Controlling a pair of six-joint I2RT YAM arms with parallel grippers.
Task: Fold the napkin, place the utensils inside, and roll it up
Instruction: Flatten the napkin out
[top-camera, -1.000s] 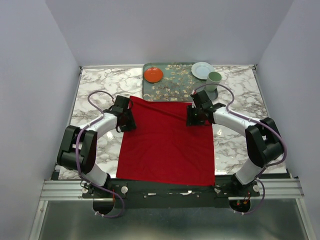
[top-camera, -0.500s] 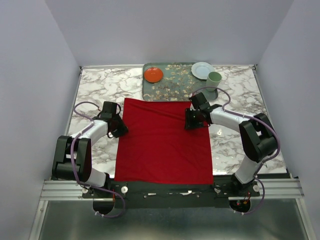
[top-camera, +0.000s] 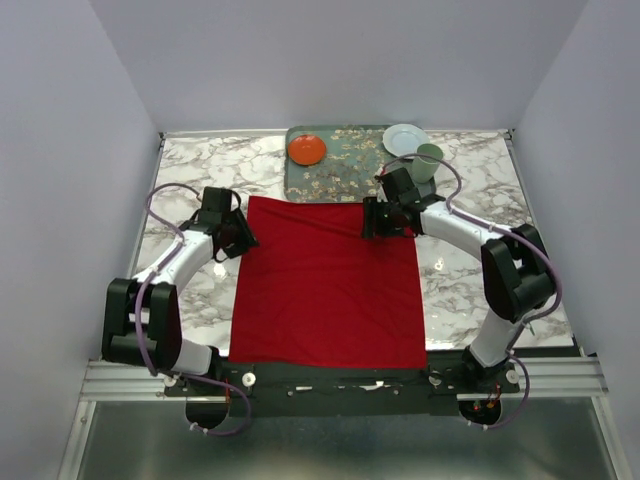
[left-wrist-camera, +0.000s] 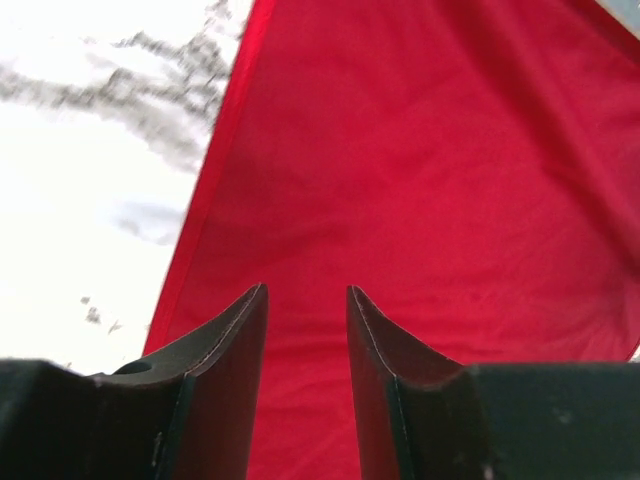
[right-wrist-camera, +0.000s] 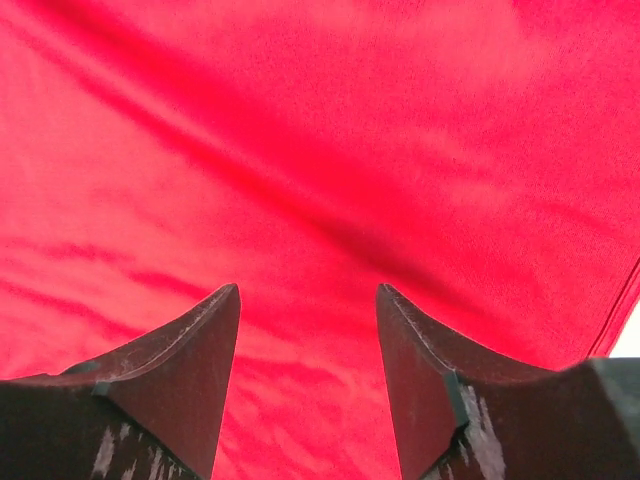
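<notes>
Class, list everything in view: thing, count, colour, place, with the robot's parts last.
Soft cloth napkin: one, bright red, spread flat mid-table.
Rectangular floral tray: one, grey-green, far edge.
Small round plate: one, orange-red, on the tray's left.
Larger round plate: one, pale, at the tray's far right corner.
Cup: one, pale green, by the tray's right edge.
Marble table: one, white with grey veins.
Left gripper: one, black, open, napkin's far left.
Right gripper: one, black, open, napkin's far right.

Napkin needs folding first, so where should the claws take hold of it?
By its two far corners, beside the tray, coming in from the side edges. The napkin lies flat and spread, so only edges offer a grip; the left claw and right claw hover open nearby.
</notes>
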